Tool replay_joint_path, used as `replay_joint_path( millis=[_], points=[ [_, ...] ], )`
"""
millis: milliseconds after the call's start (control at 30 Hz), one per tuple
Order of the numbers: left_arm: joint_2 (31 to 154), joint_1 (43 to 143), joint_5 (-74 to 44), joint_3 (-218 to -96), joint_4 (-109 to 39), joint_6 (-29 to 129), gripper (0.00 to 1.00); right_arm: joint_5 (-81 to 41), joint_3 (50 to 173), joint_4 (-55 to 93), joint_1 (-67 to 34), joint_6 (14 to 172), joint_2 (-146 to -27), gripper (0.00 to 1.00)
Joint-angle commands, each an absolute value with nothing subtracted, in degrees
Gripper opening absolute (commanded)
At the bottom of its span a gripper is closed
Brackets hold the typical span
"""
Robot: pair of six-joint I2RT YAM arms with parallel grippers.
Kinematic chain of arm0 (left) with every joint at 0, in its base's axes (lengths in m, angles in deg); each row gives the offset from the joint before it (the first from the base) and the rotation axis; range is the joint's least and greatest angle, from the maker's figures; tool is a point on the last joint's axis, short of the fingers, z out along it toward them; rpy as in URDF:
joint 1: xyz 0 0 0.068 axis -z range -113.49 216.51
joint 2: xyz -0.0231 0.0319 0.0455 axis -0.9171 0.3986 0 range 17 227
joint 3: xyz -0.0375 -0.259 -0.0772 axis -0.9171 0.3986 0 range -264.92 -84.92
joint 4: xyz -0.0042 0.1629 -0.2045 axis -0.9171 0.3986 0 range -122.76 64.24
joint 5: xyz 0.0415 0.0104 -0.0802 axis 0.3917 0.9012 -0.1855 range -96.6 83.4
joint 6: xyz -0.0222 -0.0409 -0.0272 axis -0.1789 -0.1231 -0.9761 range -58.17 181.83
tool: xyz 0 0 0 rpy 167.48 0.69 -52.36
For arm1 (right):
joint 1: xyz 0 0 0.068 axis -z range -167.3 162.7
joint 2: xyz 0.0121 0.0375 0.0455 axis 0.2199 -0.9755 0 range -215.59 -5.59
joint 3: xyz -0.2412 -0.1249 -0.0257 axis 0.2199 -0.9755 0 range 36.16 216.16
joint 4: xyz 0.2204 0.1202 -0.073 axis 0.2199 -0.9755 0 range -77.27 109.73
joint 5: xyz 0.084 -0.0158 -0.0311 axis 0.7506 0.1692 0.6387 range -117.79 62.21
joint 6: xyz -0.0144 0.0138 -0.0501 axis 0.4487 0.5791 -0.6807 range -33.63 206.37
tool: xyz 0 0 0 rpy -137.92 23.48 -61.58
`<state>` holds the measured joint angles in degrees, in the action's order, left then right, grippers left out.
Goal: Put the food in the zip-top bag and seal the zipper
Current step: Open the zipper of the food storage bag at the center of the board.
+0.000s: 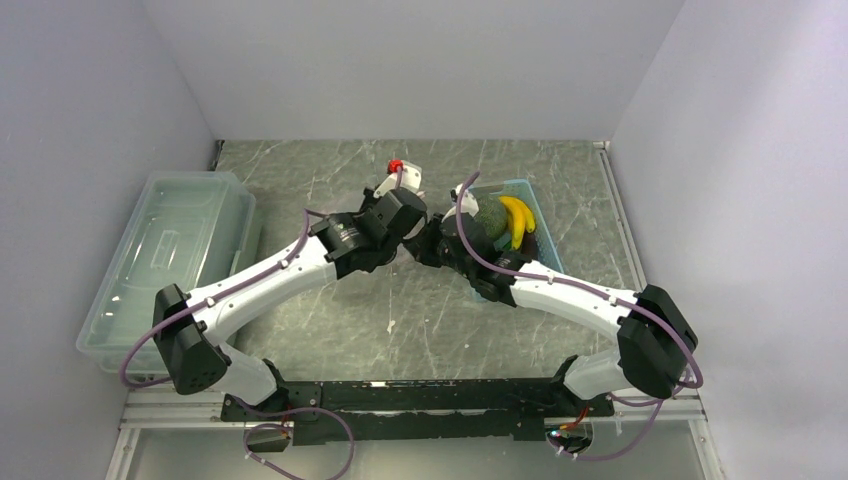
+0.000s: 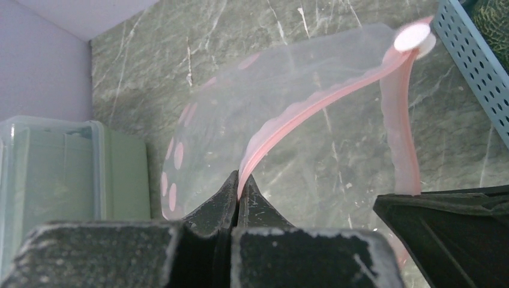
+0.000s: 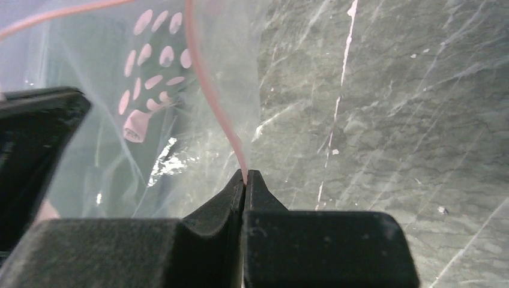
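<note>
While the food (image 1: pixel 514 222) sat in the basket (image 2: pixel 474 60), the left gripper (image 2: pixel 238 180) and right gripper (image 3: pixel 246 177) each clamped the bag's (image 2: pixel 240 102) zipper (image 2: pixel 324 99), seemingly to hold its mouth apart above the table (image 1: pixel 420 330).

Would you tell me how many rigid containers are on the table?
2: a translucent bin along the left wall, a light-blue basket right of centre.

You have a large translucent lidded bin (image 1: pixel 170 260) against the left wall and a light-blue perforated basket (image 1: pixel 548 240) right of centre, well apart on the grey marbled tabletop (image 1: pixel 400 330)
</note>
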<state>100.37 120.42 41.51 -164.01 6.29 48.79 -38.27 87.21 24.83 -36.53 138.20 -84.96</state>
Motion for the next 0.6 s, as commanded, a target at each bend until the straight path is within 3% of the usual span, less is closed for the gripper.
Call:
replay_joint_path(
  millis=[0, 567],
  points=[
    [100.45, 120.39, 46.44, -168.58, 9.3, 51.89, 0.0, -40.27, 88.59, 22.28, -36.78, 136.45, -83.85, 0.0],
    [99.87, 121.04, 52.29, -169.73, 14.94, 53.77, 0.0, -39.29, 85.75, 17.38, -36.78, 135.34, -89.05, 0.0]
  ],
)
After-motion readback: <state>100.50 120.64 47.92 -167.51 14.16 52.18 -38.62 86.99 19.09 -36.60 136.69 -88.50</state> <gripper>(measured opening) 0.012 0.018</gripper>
